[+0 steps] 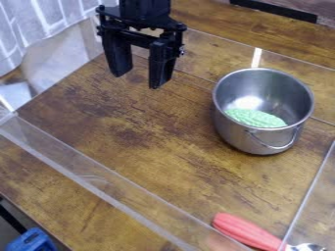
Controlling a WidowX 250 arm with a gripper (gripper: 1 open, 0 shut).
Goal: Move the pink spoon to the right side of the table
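The pink spoon [248, 231] lies on the brown wooden table [144, 123] at the bottom right, its coral-pink handle pointing up-left and its silvery end at the frame's lower edge. My gripper [139, 72] hangs over the far left part of the table, well away from the spoon. Its two dark fingers [118, 59] point down with a gap between them, and nothing is held.
A silver pot [263, 108] with green contents stands at the right, between the gripper and the spoon. Clear acrylic walls [92, 176] edge the table along the front and sides.
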